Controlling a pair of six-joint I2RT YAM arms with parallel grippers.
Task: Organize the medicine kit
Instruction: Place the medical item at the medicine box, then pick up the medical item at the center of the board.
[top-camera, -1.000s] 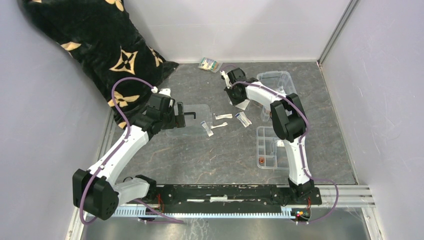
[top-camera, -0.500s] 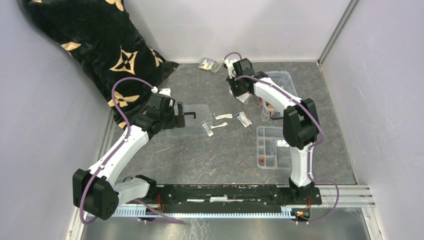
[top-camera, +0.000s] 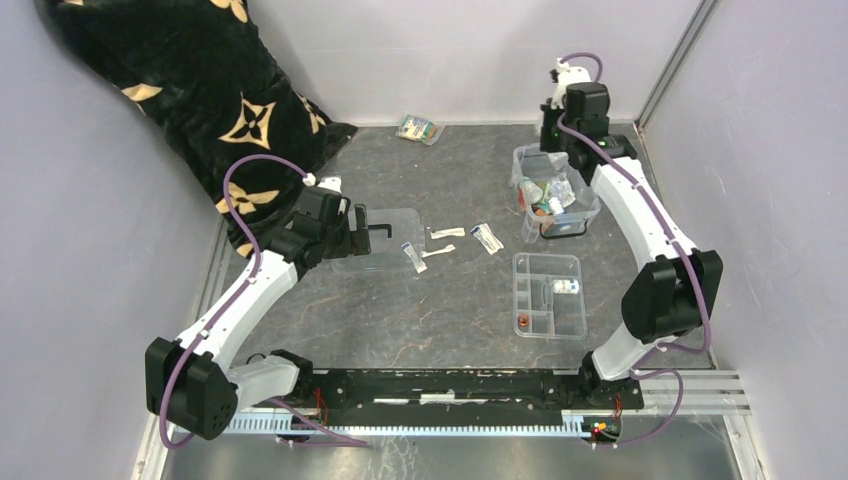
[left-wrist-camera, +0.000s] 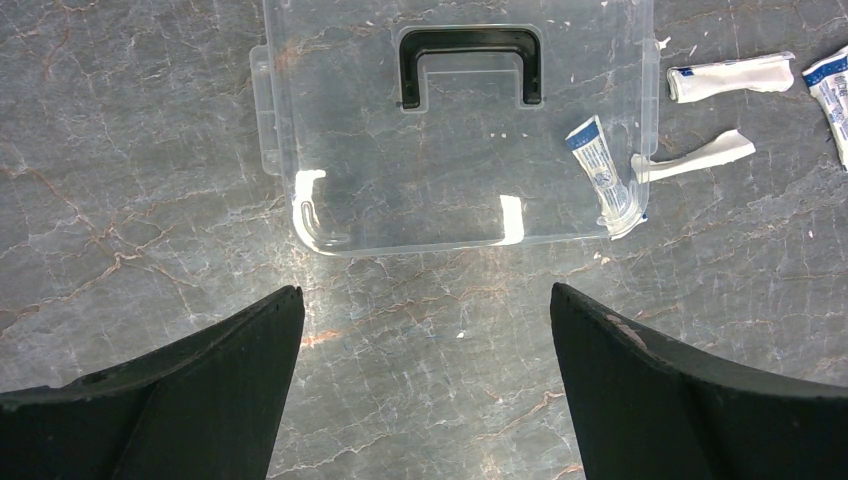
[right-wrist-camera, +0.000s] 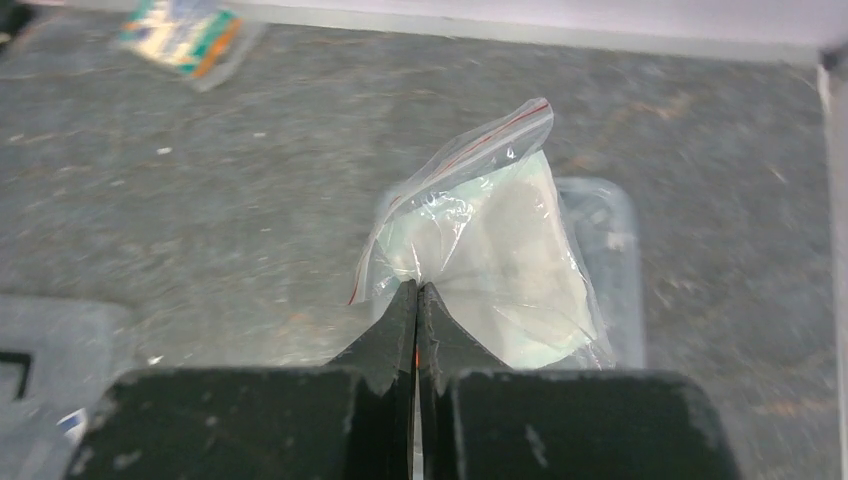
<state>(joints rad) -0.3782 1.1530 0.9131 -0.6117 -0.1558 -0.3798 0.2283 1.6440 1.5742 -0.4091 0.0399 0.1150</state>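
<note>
Right gripper (right-wrist-camera: 417, 290) was pinched shut on a clear zip-top plastic bag (right-wrist-camera: 480, 240) with a red seal line and pale contents. It held the bag in the air over the medicine kit's small clear rectangular plastic box (top-camera: 520, 165), which had assorted items inside and sat far right on the dark grey marbled table (top-camera: 420, 320), a shallow clear divided tray (top-camera: 520, 275) just nearer. Left gripper (left-wrist-camera: 425, 290) had its jaws wide apart with nothing between them, hovering just short of the kit's flat clear lid with black handle (left-wrist-camera: 450, 150), which lay mid-table well apart from the box, with a small blue-and-white sachet (left-wrist-camera: 600, 170) overlapping its corner and white packets (left-wrist-camera: 730, 75) beside it.
</note>
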